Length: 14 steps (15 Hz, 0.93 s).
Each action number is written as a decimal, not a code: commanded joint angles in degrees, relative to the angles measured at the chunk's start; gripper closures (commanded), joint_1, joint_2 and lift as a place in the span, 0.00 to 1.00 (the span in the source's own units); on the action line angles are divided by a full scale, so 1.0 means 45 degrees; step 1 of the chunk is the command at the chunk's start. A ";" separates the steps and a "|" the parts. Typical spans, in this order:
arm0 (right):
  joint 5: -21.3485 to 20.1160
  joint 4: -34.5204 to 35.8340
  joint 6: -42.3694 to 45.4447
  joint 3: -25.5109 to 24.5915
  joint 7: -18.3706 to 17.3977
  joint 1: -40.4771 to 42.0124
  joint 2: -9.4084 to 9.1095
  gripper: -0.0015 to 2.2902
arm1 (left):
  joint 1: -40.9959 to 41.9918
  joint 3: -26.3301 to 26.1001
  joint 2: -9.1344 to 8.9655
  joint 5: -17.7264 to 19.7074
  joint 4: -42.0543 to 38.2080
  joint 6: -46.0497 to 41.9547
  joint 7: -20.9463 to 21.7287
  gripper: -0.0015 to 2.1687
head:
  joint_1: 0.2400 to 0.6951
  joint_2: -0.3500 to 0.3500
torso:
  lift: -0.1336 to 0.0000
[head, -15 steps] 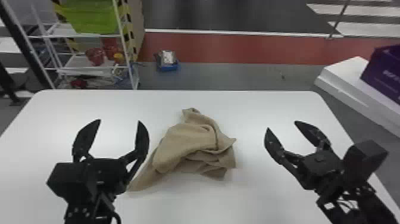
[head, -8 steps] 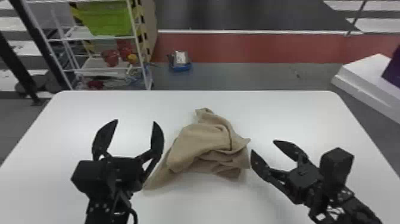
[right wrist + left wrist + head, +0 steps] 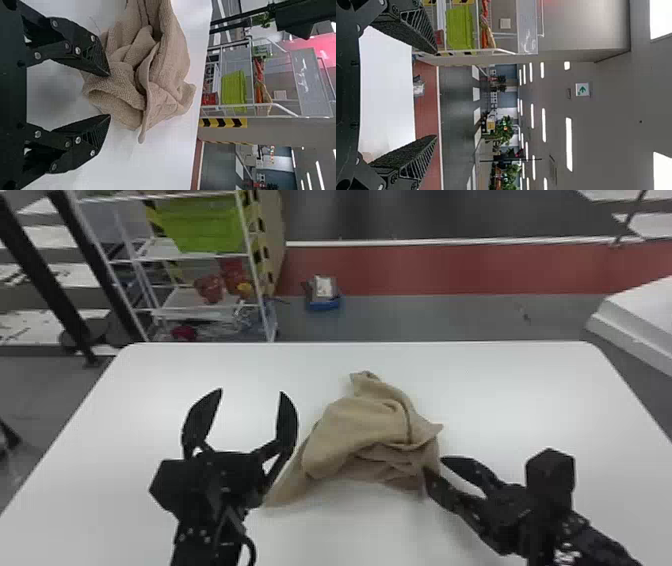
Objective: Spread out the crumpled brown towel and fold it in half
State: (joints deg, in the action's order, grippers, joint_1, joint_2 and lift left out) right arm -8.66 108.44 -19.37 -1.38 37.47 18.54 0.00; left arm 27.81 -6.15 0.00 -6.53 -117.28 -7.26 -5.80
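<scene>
Crumpled in a heap, the brown towel (image 3: 365, 430) lies mid-table, one tail stretching toward the front left and a small peak at the back. My left gripper (image 3: 250, 405) stands open left of the towel; its spread fingers also show in the left wrist view (image 3: 435, 95). At the towel's right front edge is my right gripper (image 3: 434, 469), open, one fingertip against or just over the cloth. In the right wrist view, the right gripper (image 3: 110, 95) has the towel's folds (image 3: 146, 79) right beyond its parted fingers, nothing gripped.
The white table (image 3: 175, 365) extends around the towel. Behind it on the floor stand a wire shelf with a green bin (image 3: 200, 225) and a small blue item (image 3: 322, 297). A white ledge (image 3: 640, 320) lies beyond the table's right side.
My right gripper has moved left and toward the front, up to the towel's right edge. The head view has shifted slightly. The towel keeps its shape, and the left gripper remains open beside it.
</scene>
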 commanded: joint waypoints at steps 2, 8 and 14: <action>0.0264 0.0218 0.0642 -0.0026 0.0736 0.0040 -0.0012 0.74 | -0.0047 0.0019 -0.0033 0.0084 0.0085 -0.0035 -0.0019 0.07 | 1.00 0.62 | 0.07; 0.1749 0.3675 -0.1272 -0.0006 0.1420 0.0587 -0.0012 0.79 | -0.0183 0.0137 -0.0033 0.0201 0.0144 -0.0035 -0.0019 0.07 | 1.00 0.66 | 0.07; 0.3077 0.7386 -0.4749 -0.0534 0.0600 -0.0292 -0.0012 0.79 | 0.0149 0.0234 -0.0033 0.0279 -0.0032 -0.0660 -0.0137 0.07 | 1.00 0.70 | 0.07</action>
State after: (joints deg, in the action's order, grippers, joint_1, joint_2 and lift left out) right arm 3.76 138.44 -37.58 -2.26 41.12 18.71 0.00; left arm 27.79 -5.10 0.00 -5.14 -117.07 -8.73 -6.32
